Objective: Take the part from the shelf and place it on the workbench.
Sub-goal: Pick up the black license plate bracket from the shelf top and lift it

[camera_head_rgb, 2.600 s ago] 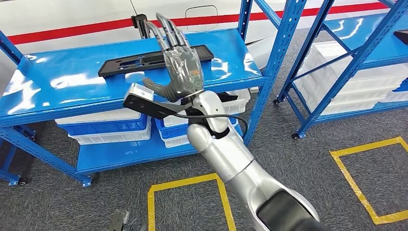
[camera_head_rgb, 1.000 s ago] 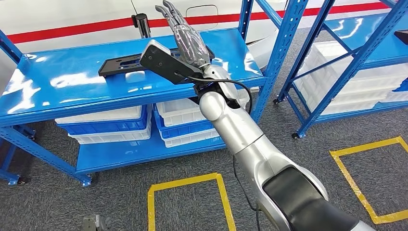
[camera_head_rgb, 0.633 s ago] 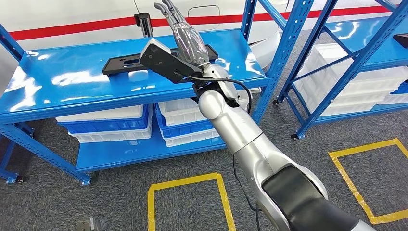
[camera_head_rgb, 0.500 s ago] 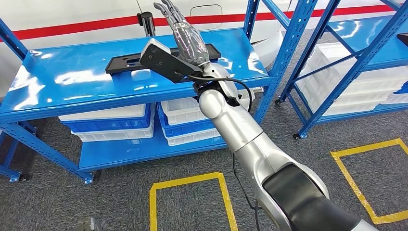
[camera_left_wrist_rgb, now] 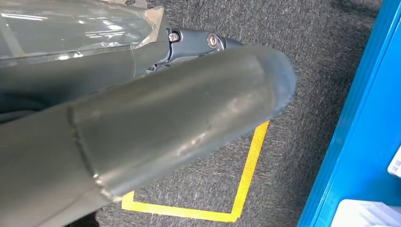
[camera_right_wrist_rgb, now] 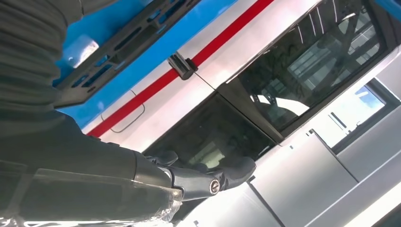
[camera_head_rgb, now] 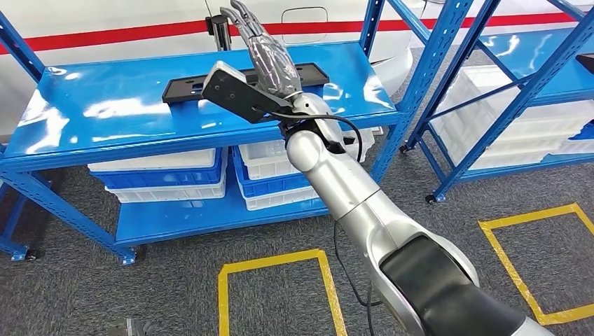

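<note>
Floor: grey carpet (camera_head_rgb: 84,294) with yellow tape squares (camera_head_rgb: 272,264), one in front of the rack, another further right (camera_head_rgb: 532,231).
Blue rack: the near shelving unit (camera_head_rgb: 105,150) stands on small castors; glossy blue top shelf, glare patches across it.
Lower shelf: white and blue bins (camera_head_rgb: 161,183) stacked side by side under the top shelf.
Part: long flat black part (camera_head_rgb: 183,87) with cut-out slots, lying flat towards the back of the top shelf, nothing touching it that I can see.
Right hand: right hand (camera_head_rgb: 266,52) raised above the shelf, over the part, fingers straight and spread, palm covered in clear film, holding nothing. A black wrist camera block (camera_head_rgb: 235,91) sticks out beside it.
Right arm: silver arm (camera_head_rgb: 350,203) reaching up from lower right, black cable looped at the wrist.
Left hand: left hand (camera_left_wrist_rgb: 142,127) hangs low over the carpet and tape; thick grey thumb fills the close view, so can't tell how the fingers lie.
Background: white car and a red barrier belt behind the rack.
Far right: second blue rack (camera_head_rgb: 518,77) holding white bins.
</note>
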Controlling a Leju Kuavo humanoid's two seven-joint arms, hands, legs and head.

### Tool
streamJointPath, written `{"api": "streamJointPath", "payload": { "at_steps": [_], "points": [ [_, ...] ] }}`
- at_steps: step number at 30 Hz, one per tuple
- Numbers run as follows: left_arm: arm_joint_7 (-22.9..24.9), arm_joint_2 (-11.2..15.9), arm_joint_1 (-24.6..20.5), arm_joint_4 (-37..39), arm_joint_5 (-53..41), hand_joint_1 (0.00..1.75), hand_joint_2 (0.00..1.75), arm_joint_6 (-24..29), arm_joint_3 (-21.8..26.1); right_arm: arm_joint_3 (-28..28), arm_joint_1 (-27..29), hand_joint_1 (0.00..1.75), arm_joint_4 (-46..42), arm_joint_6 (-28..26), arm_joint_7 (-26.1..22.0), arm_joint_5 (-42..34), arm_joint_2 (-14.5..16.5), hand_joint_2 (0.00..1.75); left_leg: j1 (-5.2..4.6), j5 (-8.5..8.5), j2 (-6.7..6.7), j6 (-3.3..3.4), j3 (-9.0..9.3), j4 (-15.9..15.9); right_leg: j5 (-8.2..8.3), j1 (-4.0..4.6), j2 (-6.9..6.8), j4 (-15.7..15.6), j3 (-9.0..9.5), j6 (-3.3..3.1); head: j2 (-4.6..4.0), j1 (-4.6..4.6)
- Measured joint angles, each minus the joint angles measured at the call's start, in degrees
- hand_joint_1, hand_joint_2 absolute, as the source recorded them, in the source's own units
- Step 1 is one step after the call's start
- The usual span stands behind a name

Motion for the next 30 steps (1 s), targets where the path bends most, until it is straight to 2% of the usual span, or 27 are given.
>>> {"api": "streamJointPath", "payload": {
  "at_steps": [1, 2, 3, 4, 5, 6, 7, 9, 11, 12, 13, 15, 16, 17, 18, 20, 21, 22, 24, 26, 28, 30],
  "points": [
    [0.03, -0.01, 0.0, 0.01, 0.03, 0.0, 0.0, 0.01, 0.0, 0.03, 0.13, 0.0, 0.36, -0.16, -0.07, -0.09, -0.13, 1.75, -0.01, -0.02, -0.05, -0.01, 0.01, 0.03, -0.26, 0.05, 0.02, 2.22, -1.43, 0.16, 0.0, 0.0],
    [0.07, 0.0, 0.0, 0.01, 0.06, 0.0, 0.0, 0.01, 0.0, 0.05, 0.23, 0.0, 0.68, -0.32, -0.11, -0.15, -0.23, 1.75, -0.02, -0.08, -0.11, -0.07, 0.08, 0.05, 0.5, 0.09, 0.04, 1.98, -1.69, 0.48, 0.0, 0.0],
    [0.1, -0.01, 0.0, 0.01, 0.09, 0.0, 0.0, 0.02, 0.0, 0.08, 0.28, 0.0, 0.91, -0.48, -0.15, -0.19, -0.31, 1.75, 0.0, -0.18, -0.16, -0.21, 0.2, 0.08, 2.17, 0.06, 0.01, -0.75, -0.76, 0.88, 0.0, -0.01],
    [0.14, -0.01, -0.01, 0.01, 0.13, 0.0, 0.0, 0.02, -0.01, 0.1, 0.3, 0.0, 1.03, -0.61, -0.19, -0.24, -0.34, 1.75, 0.02, -0.34, -0.2, -0.44, 0.34, 0.12, 4.29, 0.01, -0.18, -5.11, 1.03, 1.21, 0.0, 0.01],
    [0.18, -0.01, -0.01, 0.01, 0.2, 0.0, 0.0, 0.02, -0.03, 0.13, 0.28, 0.0, 1.13, -0.74, -0.21, -0.31, -0.41, 1.75, -0.06, -0.56, -0.22, -0.77, 0.42, 0.21, 5.97, 0.09, -0.39, -9.31, 2.94, 1.24, 0.0, 0.01],
    [0.22, 0.0, -0.03, 0.01, 0.26, 0.0, 0.0, 0.02, -0.07, 0.16, 0.28, 0.0, 1.19, -0.84, -0.22, -0.39, -0.44, 1.75, -0.16, -0.73, -0.2, -1.07, 0.41, 0.3, 7.07, 0.18, -0.53, -12.38, 4.31, 0.97, 0.0, -0.03],
    [0.28, 0.01, -0.04, 0.01, 0.34, 0.0, 0.0, 0.03, -0.12, 0.2, 0.37, 0.0, 1.27, -0.91, -0.19, -0.51, -0.54, 1.75, -0.23, -0.86, -0.17, -1.34, 0.33, 0.37, 7.48, 0.33, -0.6, -13.94, 5.01, 0.42, 0.0, -0.08],
    [0.38, 0.01, -0.04, 0.01, 0.44, 0.0, 0.0, 0.04, -0.19, 0.25, 0.6, 0.0, 1.39, -0.97, -0.14, -0.72, -0.78, 1.75, -0.17, -0.98, 0.01, -1.78, 0.23, 0.38, 7.35, 0.55, -0.28, -14.3, 5.1, -0.82, 0.0, -0.17],
    [0.42, 0.01, -0.06, 0.01, 0.46, 0.0, 0.0, 0.04, -0.22, 0.26, 0.68, 0.0, 1.42, -1.01, -0.11, -0.78, -0.92, 1.75, 0.15, -1.75, -0.23, -2.4, -0.04, 1.2, 7.32, 0.33, 0.1, -14.47, 5.28, -1.82, 0.0, -0.21],
    [0.43, 0.02, -0.07, 0.01, 0.47, 0.0, 0.0, 0.04, -0.24, 0.28, 0.65, 0.0, 1.43, -1.02, -0.11, -0.76, -0.89, 1.75, 0.29, -2.81, -0.54, -2.74, -0.88, 3.06, 7.3, 0.16, 0.26, -14.57, 5.44, -2.32, 0.0, -0.27],
    [0.45, 0.04, -0.07, 0.01, 0.48, 0.0, 0.0, 0.06, -0.25, 0.3, 0.67, 0.0, 1.45, -1.04, -0.11, -0.75, -0.84, 1.75, 0.41, -4.36, -0.91, -3.04, -2.51, 6.29, 7.2, 0.08, 0.39, -14.6, 5.58, -2.71, 0.0, -0.34],
    [0.52, 0.06, -0.04, 0.05, 0.48, 0.0, 0.0, 0.13, -0.29, 0.34, 0.88, 0.0, 1.52, -1.05, -0.05, -0.74, -0.81, 1.75, 0.51, -7.2, -1.26, -3.45, -6.98, 14.12, 6.99, 0.2, 0.61, -14.57, 5.76, -3.23, 0.0, -0.41],
    [0.61, 0.08, -0.02, 0.08, 0.48, 0.0, 0.0, 0.16, -0.35, 0.37, 1.04, 0.0, 1.56, -1.06, 0.0, -0.74, -0.83, 1.75, 0.52, -7.41, -1.3, -3.53, -8.76, 16.53, 6.88, 0.3, 0.79, -14.56, 5.86, -3.36, 0.0, -0.41],
    [0.73, 0.1, 0.0, 0.1, 0.46, 0.0, 0.0, 0.14, -0.43, 0.39, 1.16, 0.0, 1.57, -1.08, 0.07, -0.74, -0.85, 1.75, 0.53, -6.37, -1.3, -3.48, -9.44, 16.66, 6.77, 0.38, 0.97, -14.54, 6.03, -3.49, 0.0, -0.41],
    [0.88, 0.14, 0.01, 0.11, 0.45, 0.0, 0.0, 0.1, -0.55, 0.41, 1.23, 0.0, 1.57, -1.1, 0.13, -0.75, -0.86, 1.75, 0.54, -4.26, -1.31, -3.31, -9.02, 14.59, 6.62, 0.45, 1.18, -14.54, 6.28, -3.58, 0.0, -0.41],
    [1.12, 0.33, 0.0, 0.12, 0.42, 0.0, 0.0, -0.01, -0.77, 0.43, 1.27, 0.0, 1.56, -1.21, 0.24, -0.78, -0.89, 1.75, 0.46, 0.54, -1.56, -2.74, -5.95, 6.93, 6.25, 0.62, 1.53, -14.56, 6.9, -3.57, 0.0, -0.39],
    [1.19, 0.43, -0.03, 0.13, 0.39, 0.0, 0.0, 0.0, -0.86, 0.44, 1.27, 0.0, 1.55, -1.26, 0.28, -0.78, -0.94, 1.75, 0.33, 1.83, -1.7, -2.45, -4.5, 3.66, 6.06, 0.77, 1.68, -14.56, 7.05, -3.43, 0.0, -0.4],
    [1.25, 0.5, -0.06, 0.14, 0.37, 0.0, 0.0, 0.03, -0.95, 0.45, 1.3, 0.0, 1.54, -1.31, 0.32, -0.78, -1.03, 1.75, 0.18, 2.26, -1.82, -2.22, -3.65, 1.81, 5.93, 0.89, 1.76, -14.58, 7.07, -3.23, 0.0, -0.4],
    [1.32, 0.56, -0.11, 0.16, 0.37, 0.0, 0.0, 0.14, -1.1, 0.47, 1.46, 0.0, 1.53, -1.38, 0.41, -0.74, -1.23, 1.75, -0.06, 1.86, -1.84, -1.87, -3.22, 0.83, 5.79, 1.0, 1.83, -14.69, 6.98, -2.71, 0.0, -0.43],
    [1.34, 0.57, -0.11, 0.16, 0.45, 0.0, 0.0, 0.24, -1.23, 0.48, 1.6, 0.0, 1.46, -1.45, 0.48, -0.7, -1.4, 1.75, 0.19, 2.02, -1.72, -1.38, -2.69, 0.15, 5.29, 1.06, 1.51, -14.12, 6.65, -2.23, 0.0, -0.4],
    [1.29, 0.59, -0.13, 0.16, 0.56, 0.0, 0.0, 0.24, -1.3, 0.48, 1.62, 0.0, 1.41, -1.49, 0.46, -0.67, -1.6, 1.75, 0.46, 2.15, -1.59, -0.88, -1.99, -0.53, 3.32, 1.08, 1.05, -9.55, 4.4, -2.17, 0.0, -0.36],
    [1.23, 0.6, -0.14, 0.17, 0.66, 0.0, 0.0, 0.2, -1.37, 0.48, 1.82, 0.0, 1.48, -1.49, 0.44, -0.66, -1.83, 1.75, 0.42, 1.97, -1.58, -0.62, -1.75, -0.57, 0.74, 0.92, 0.9, -1.92, 0.34, -2.22, 0.0, -0.34]
  ]
}}
